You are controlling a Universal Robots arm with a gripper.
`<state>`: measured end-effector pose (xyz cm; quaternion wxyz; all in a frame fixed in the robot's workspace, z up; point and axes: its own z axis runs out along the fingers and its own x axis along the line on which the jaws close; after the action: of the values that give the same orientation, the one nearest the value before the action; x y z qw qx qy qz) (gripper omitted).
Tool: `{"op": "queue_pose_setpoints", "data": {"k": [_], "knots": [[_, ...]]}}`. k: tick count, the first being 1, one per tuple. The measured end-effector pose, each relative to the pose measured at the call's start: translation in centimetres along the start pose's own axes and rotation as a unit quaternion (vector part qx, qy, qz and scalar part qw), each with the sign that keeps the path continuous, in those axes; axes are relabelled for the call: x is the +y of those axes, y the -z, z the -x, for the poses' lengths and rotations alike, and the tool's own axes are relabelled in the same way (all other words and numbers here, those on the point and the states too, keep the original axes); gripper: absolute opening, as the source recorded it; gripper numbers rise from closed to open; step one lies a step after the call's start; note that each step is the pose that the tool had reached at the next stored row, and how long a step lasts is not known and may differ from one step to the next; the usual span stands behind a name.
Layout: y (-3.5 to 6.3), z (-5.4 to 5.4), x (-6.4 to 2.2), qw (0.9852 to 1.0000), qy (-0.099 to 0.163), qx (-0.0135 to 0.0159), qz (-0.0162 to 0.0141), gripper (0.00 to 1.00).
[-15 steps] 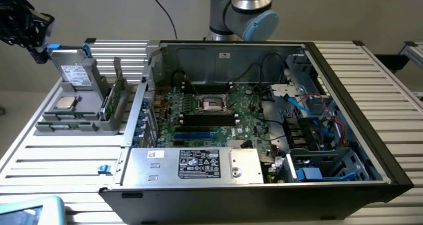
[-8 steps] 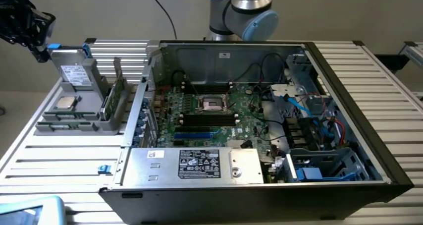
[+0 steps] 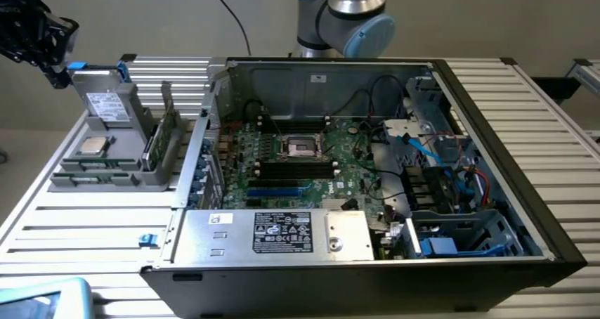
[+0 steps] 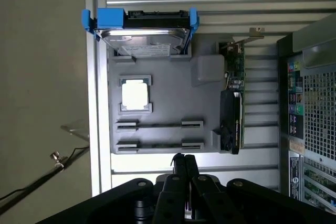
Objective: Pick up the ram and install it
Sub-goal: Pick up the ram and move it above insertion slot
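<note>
Closed claw (image 4: 184, 162), grey tray (image 4: 168, 98) holding drive (image 4: 144, 35), processor chip (image 4: 135, 95), upright card (image 4: 233, 114)

The jaws (pressed together) point at the grey tray (image 4: 173, 98).

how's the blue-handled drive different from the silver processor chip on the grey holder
The drive is big and boxy with blue handles; the processor chip is small, square and plain silver. The drive stands on edge; the chip lies flat. Both sit in the grey holder beside the open case.
</note>
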<state>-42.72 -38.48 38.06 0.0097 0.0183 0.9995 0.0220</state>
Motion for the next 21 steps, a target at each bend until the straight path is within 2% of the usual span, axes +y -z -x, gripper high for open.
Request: {"op": "queue_pose_setpoints", "data": {"k": [9, 13, 17, 21], "knots": [[0.0, 0.0, 0.0, 1.0, 0.001, 0.0, 0.0, 0.11], [0.0, -0.01, 0.0, 0.9995, 0.033, 0.0014, 0.0006, 0.11], [0.0, -0.01, 0.0, 0.9976, 0.069, 0.0031, 0.0013, 0.11], [0.0, -0.01, 0.0, 0.9944, 0.105, 0.0047, 0.0019, 0.11]]}}
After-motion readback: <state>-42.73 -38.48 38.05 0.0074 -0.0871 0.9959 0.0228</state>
